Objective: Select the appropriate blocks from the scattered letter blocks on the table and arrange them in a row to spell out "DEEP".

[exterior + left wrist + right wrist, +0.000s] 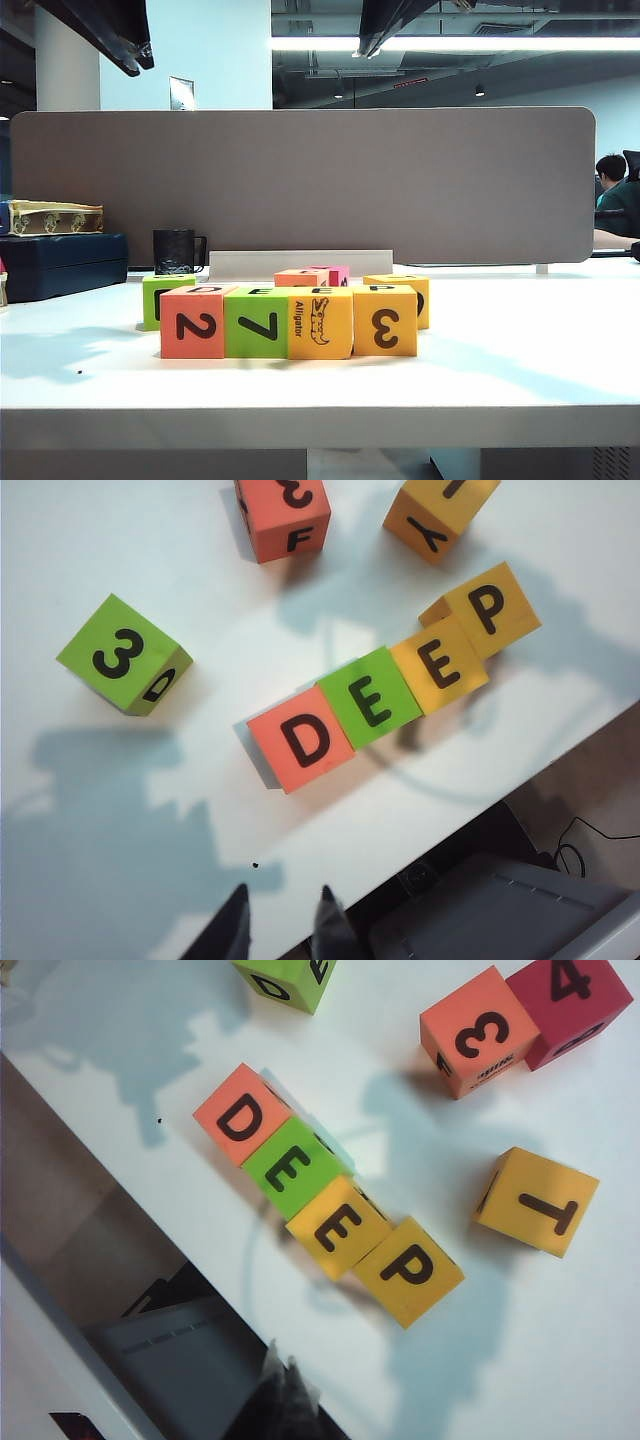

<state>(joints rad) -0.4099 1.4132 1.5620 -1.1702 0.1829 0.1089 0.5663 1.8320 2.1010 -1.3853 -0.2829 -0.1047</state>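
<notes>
Left gripper (283,925) hangs high over the table's (120,810) front edge, fingers slightly parted and empty; right gripper (283,1385) likewise aloft, clenched on nothing. Salmon D block (301,740), green E block (369,699), yellow E block (439,665) and yellow P block (492,610) touch in a row: spelling looks finished, next only retreat

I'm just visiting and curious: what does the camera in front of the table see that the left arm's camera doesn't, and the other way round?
Only the front view shows the grey divider, black mug and the row's side faces 2, 7, Alligator, 3.

Only the left wrist view shows the tops spelling DEEP.

Both show the row of four blocks on the white table.
</notes>
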